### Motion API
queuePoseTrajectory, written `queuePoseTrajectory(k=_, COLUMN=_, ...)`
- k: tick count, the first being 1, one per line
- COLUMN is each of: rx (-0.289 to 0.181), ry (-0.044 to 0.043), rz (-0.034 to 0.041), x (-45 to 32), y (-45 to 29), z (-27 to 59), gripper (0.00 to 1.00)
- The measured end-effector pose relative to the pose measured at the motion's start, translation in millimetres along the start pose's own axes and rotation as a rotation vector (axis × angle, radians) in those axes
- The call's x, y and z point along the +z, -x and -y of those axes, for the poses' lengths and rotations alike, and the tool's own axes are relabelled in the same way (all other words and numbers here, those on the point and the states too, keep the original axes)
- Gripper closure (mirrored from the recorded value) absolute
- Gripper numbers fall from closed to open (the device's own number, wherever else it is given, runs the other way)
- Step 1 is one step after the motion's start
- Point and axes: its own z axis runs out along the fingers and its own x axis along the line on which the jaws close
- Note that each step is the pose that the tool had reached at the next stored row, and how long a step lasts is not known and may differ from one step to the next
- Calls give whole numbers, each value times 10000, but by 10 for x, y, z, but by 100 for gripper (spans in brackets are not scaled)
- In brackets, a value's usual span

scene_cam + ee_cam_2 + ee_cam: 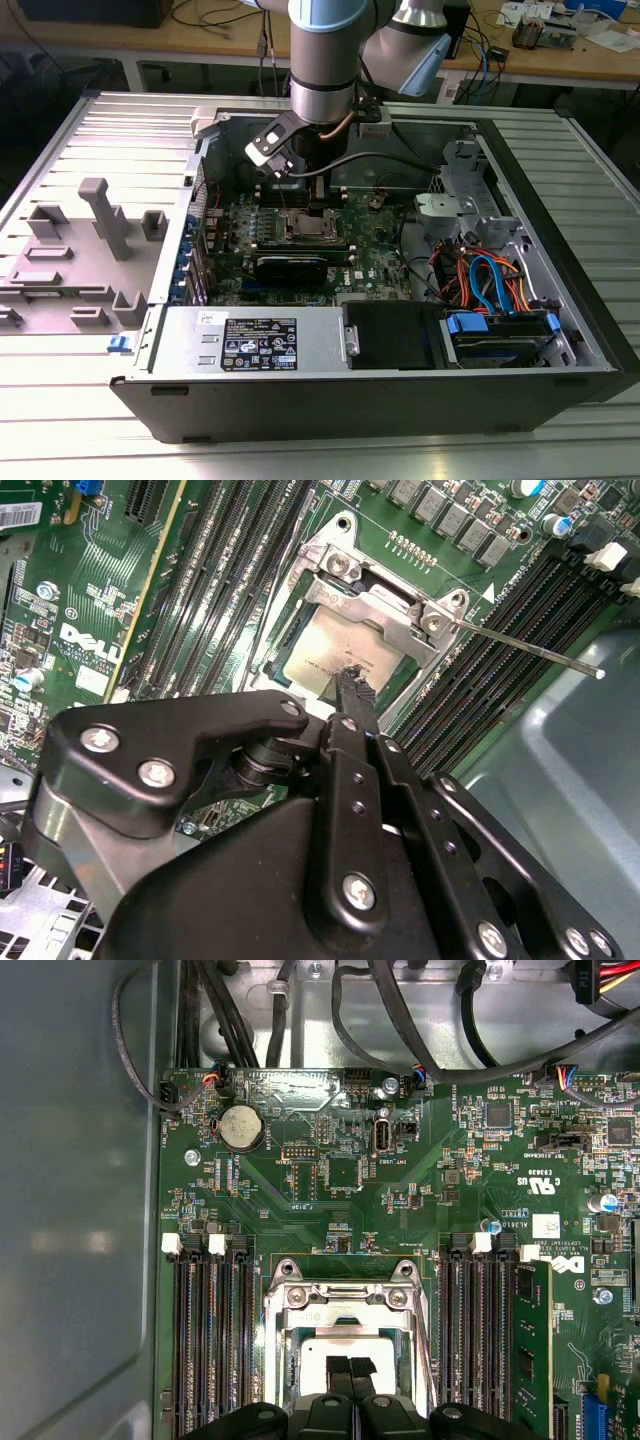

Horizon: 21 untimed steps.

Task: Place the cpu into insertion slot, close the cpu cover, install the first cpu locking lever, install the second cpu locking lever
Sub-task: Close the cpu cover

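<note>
The cpu (325, 650), a dull silver square, lies in the insertion slot (281, 1360) on the green motherboard (330, 1175). In both wrist views the silvery cpu cover (385, 605) frames it, with the chip showing through its window; whether the cover lies fully flat I cannot tell. My gripper (352, 677) is shut, its black fingertips (336, 1368) pressed together right at the chip's top, nothing held between them. A thin metal locking lever (530, 652) sticks out from the socket corner over the memory slots. In the exterior view the gripper (310, 208) hangs straight over the socket (305, 226).
Black memory slots (205, 1340) flank the socket on both sides. Cables (400, 1020) run along the case wall beyond the board. The open computer case (560, 260) holds a drive bay with orange and blue cables (485, 280). A grey fixture (100, 215) stands outside at the exterior view's left.
</note>
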Motion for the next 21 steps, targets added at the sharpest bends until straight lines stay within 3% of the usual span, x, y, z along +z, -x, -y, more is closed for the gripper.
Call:
queuePoseTrajectory(k=3, rx=2, ry=1, rz=-1, x=1, y=0, z=6, gripper=89)
queuePoseTrajectory(k=9, rx=0, ry=0, rz=1, x=17, y=-2, z=180, gripper=89)
queuePoseTrajectory(k=13, rx=0, ry=6, rz=0, x=29, y=-2, z=217, gripper=89)
queuePoseTrajectory(k=21, rx=-476, ry=14, rz=-28, x=108, y=19, z=305, gripper=89)
